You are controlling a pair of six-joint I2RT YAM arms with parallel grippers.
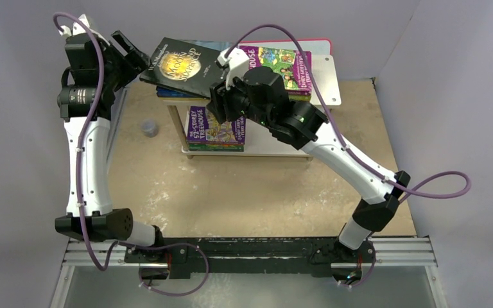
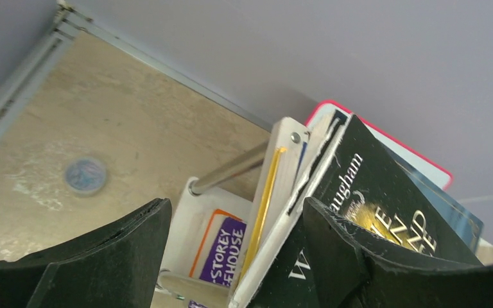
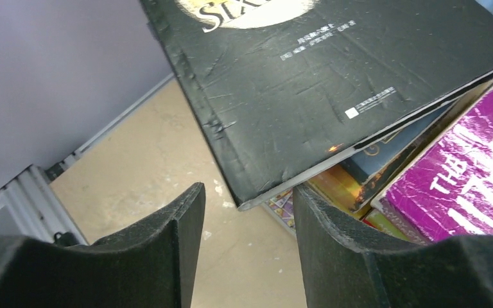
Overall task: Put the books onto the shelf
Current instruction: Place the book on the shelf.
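The black "Moon and Sixpence" book [image 1: 183, 67] lies skewed on a stack of books on the left of the shelf's [image 1: 326, 80] top tier, overhanging the edge. My left gripper [image 1: 135, 54] is open at its left edge; in the left wrist view [image 2: 236, 204] one finger [image 2: 340, 250] lies over the cover [image 2: 385, 192] and the other stands apart. My right gripper [image 1: 218, 104] is open with nothing between its fingers, just short of the book's near corner [image 3: 257, 192]. A colourful Treehouse book [image 1: 289, 67] tops the right stack. Purple Treehouse books [image 1: 215, 125] lie on the lower tier.
A small grey round cap [image 1: 149, 128] sits on the table left of the shelf. A pink-edged white board [image 1: 324, 43] stands behind the shelf against the back wall. Grey walls close in both sides. A metal rail [image 2: 13, 83] runs along the left edge.
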